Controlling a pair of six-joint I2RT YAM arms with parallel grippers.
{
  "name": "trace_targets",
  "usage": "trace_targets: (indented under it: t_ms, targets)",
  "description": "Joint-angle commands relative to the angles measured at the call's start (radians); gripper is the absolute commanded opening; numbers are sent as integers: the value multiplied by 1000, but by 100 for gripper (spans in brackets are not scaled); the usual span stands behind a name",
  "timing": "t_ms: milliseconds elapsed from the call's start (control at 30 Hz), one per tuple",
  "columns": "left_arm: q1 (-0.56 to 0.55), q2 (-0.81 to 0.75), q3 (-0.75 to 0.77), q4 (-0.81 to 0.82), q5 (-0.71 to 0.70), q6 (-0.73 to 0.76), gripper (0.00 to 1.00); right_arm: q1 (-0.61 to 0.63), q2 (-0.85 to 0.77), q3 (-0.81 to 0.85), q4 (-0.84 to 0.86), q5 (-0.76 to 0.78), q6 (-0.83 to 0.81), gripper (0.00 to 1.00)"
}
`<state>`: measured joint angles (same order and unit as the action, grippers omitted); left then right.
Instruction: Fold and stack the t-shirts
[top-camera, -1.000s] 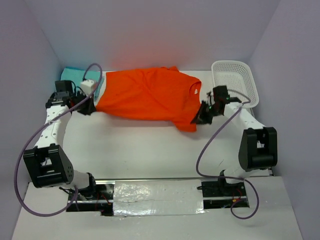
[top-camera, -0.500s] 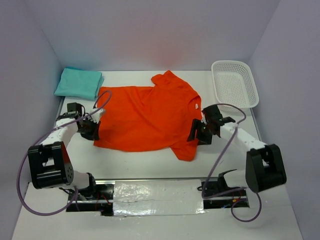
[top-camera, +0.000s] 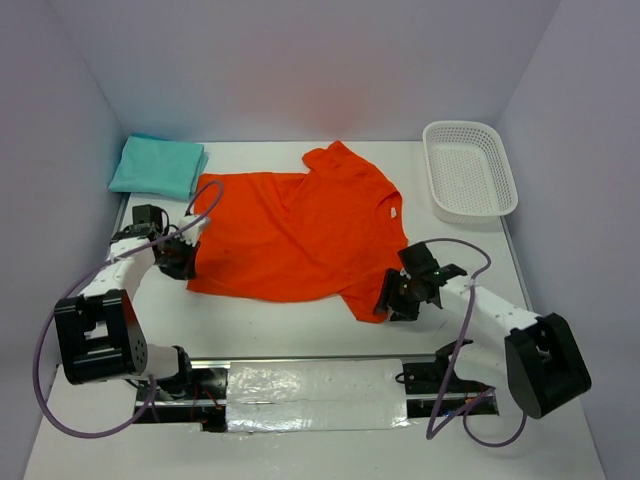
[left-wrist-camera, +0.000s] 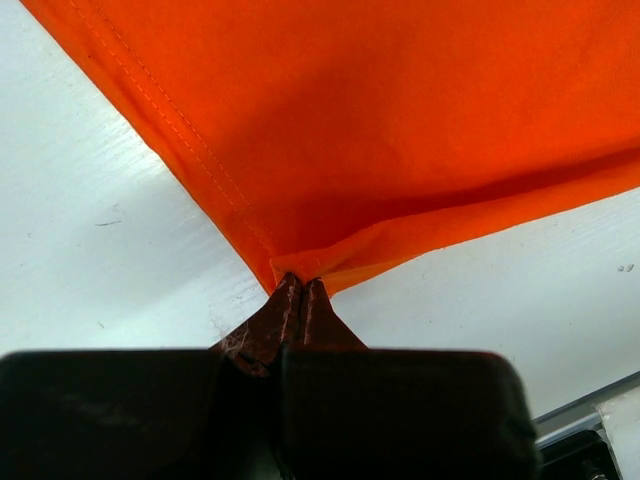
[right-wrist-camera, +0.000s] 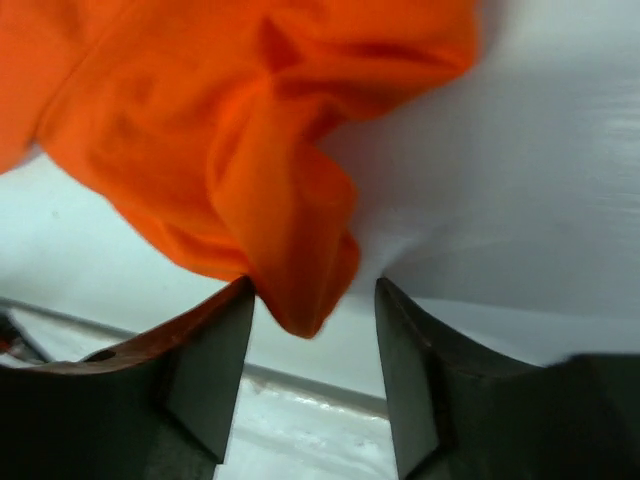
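We see the orange t-shirt (top-camera: 290, 230) spread mostly flat on the table (top-camera: 290, 325), between the left and right edges and closer to the far edge than to the near one. The left end effector (top-camera: 183, 262) is closed and pinches the shirt's corner on the side of the left edge; in the left wrist view the fingers (left-wrist-camera: 297, 290) meet on the hem. The right end effector (top-camera: 392, 295) is at the shirt's near right corner, its jaws apart, with bunched cloth hanging between them. A folded teal t-shirt (top-camera: 158, 165) lies in the far left corner. A white basket (top-camera: 470, 175) stands in the far right corner.
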<state>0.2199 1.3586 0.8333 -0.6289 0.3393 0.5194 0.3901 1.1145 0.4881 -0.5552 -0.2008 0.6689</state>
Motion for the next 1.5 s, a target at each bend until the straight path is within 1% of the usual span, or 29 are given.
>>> trace_targets:
  t_ms: [0, 67, 100, 167, 200, 267, 300, 367, 400, 467, 500, 533, 567, 600, 633, 667, 700, 733, 767, 833, 967, 1033, 1067, 1100, 1167, 1233, 1267, 1367, 1467]
  targets:
    - [6, -29, 20, -15, -2, 2, 0, 19, 95, 23, 156, -3, 41, 55]
    - [6, -38, 21, -18, -3, 7, 0, 23, 122, 15, 188, -15, 49, 46]
    - [7, -42, 24, -17, -5, 5, 0, 23, 133, 12, 207, -14, 52, 32]
    - [12, -55, 30, -15, -5, -2, 0, 20, 140, 15, 207, 3, 52, 13]
    - [12, -56, 38, -12, -2, -5, 0, 18, 137, 23, 202, 4, 47, 0]
    - [13, -38, 85, 17, 13, -16, 0, -5, 151, 111, 187, 11, 17, 0]
    - [13, 3, 160, 37, 15, -31, 0, -28, 171, 171, 146, 9, -38, 0]
    - [9, 80, 298, 54, 52, -105, 0, -126, 269, 428, 91, -28, -103, 0]
    - [6, 193, 510, 31, 70, -134, 0, -188, 371, 674, 11, -73, -156, 0]
    - [6, 323, 787, -20, 96, -228, 0, -235, 496, 980, -101, -92, -198, 0]
    - [4, 462, 1099, -75, 107, -270, 0, -249, 565, 1164, -241, -86, -215, 0]
    - [7, 529, 1276, -104, 109, -338, 0, -266, 687, 1518, -309, -89, -236, 0]
    - [9, 595, 1431, -130, 106, -367, 0, -270, 743, 1695, -418, -95, -239, 0]
    - [12, 688, 1701, -143, 98, -395, 0, -280, 804, 2036, -460, -104, -230, 0]
    - [13, 706, 1774, -106, 93, -435, 0, -290, 885, 2167, -482, -123, -192, 0]
    - [16, 694, 1779, -56, 92, -447, 0, -316, 895, 2228, -460, -162, -161, 0]
    - [15, 612, 1647, 13, 87, -458, 0, -330, 878, 2224, -418, -187, -132, 0]
    - [13, 556, 1538, 169, 87, -467, 0, -339, 776, 2048, -344, -209, -97, 0]
    - [12, 501, 1362, 229, 86, -461, 0, -342, 713, 1925, -184, -219, -89, 0]
    - [0, 412, 1273, 265, 93, -414, 0, -343, 566, 1638, -77, -212, -86, 0]
    - [-1, 338, 1080, 215, 104, -354, 0, -338, 525, 1503, -127, -226, -153, 0]
    - [9, 292, 982, 212, 96, -320, 0, -324, 467, 1335, -126, -230, -181, 0]
    - [13, 262, 864, 230, 95, -308, 0, -320, 434, 1258, -92, -223, -192, 0]
    - [15, 199, 810, 233, 83, -297, 0, -313, 360, 1084, -72, -204, -198, 0]
    - [15, 136, 668, 186, 63, -242, 0, -316, 258, 834, -14, -193, -195, 0]
    - [16, 102, 575, 138, 70, -188, 0, -315, 203, 698, 12, -184, -193, 0]
    - [15, 64, 478, 118, 76, -170, 0, -312, 144, 559, 26, -190, -183, 0]
    - [16, -13, 295, 58, 50, -104, 0, -271, 65, 331, 57, -192, -147, 0]
    - [16, -73, 163, -29, 3, -6, 0, -209, -37, 169, 54, -181, -109, 0]
